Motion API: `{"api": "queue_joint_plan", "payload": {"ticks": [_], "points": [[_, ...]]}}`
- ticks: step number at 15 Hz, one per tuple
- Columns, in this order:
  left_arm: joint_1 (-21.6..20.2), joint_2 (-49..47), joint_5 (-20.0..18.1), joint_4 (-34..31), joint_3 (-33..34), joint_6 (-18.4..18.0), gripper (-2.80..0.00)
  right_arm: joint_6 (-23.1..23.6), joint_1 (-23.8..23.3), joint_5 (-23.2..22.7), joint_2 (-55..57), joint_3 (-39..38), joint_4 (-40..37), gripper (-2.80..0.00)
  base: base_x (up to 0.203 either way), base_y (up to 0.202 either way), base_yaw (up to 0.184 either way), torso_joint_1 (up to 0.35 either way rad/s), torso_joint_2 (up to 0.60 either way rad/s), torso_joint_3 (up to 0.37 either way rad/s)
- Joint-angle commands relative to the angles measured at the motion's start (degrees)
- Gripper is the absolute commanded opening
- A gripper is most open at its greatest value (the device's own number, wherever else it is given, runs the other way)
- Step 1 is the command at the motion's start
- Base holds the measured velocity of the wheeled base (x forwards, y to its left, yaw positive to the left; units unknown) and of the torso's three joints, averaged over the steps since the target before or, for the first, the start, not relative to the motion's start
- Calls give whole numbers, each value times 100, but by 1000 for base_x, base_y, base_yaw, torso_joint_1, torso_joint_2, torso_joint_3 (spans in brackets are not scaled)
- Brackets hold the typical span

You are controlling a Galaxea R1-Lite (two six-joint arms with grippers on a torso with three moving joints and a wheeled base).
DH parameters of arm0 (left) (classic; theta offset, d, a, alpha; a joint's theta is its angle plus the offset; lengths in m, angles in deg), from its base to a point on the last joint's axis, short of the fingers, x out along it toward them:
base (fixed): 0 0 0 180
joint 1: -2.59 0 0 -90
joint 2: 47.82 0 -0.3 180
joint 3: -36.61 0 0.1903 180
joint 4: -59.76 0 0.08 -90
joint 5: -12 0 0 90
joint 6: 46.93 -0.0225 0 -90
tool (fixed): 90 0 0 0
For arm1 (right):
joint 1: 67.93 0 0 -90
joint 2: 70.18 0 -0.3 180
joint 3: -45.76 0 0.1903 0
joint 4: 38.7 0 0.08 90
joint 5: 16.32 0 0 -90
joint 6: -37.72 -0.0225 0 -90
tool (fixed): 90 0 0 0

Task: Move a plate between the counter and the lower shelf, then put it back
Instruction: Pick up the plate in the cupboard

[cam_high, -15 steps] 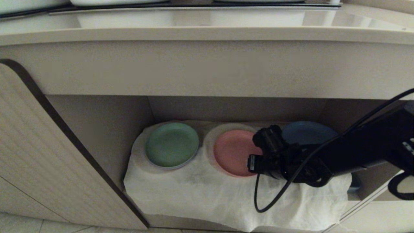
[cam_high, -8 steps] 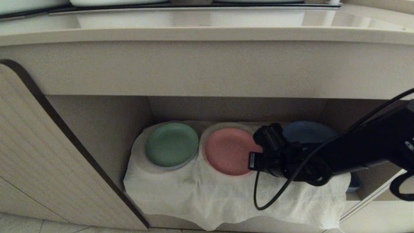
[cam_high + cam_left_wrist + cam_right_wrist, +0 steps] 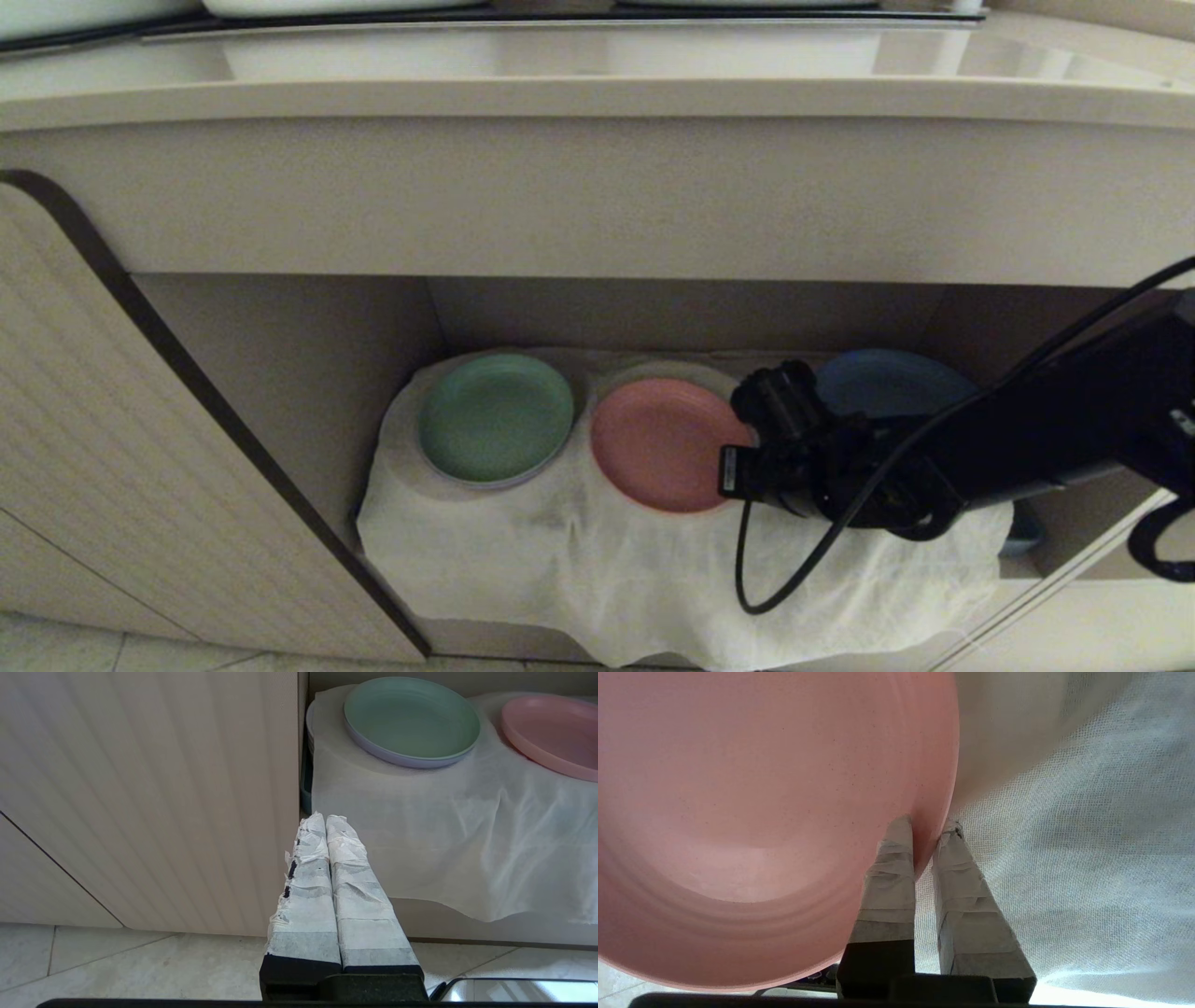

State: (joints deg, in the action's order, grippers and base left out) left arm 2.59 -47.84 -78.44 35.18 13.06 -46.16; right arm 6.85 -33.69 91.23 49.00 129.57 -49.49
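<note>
A: Right hand first: is it gripping anything?

B: Yes. Its two taped fingers are pinched on the rim of the pink plate, one finger over the inside face, the other under the edge, with only the rim's thickness between them.

A: Where is the plate?

B: Down on the lower shelf, on the white cloth, just ahead of the hand. A green plate sits beyond it on the far side from the hand, and a blue plate lies behind the wrist.

A: How far along, then?

B: Early, I judge. The grasp is made, but the lift to the bench above and the return are both left.

A: Left hand?

B: Clenched on nothing, parked low by the cabinet door, well away from the plates
</note>
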Motion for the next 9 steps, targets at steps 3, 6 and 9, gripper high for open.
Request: {"api": "queue_joint_plan", "payload": {"ticks": [3, 6, 9], "points": [[0, 2, 0, -2, 1, 2, -280, -16, -4, 11, -186, 4, -308, -280, 0, 0, 0, 0, 0, 0], [0, 2, 0, -2, 1, 2, -280, -7, -4, 11, -311, 0, -369, -280, 0, 0, 0, 0, 0, 0], [0, 2, 0, -2, 1, 2, -280, -7, -4, 11, -401, -39, -379, -280, 0, 0, 0, 0, 0, 0]]}}
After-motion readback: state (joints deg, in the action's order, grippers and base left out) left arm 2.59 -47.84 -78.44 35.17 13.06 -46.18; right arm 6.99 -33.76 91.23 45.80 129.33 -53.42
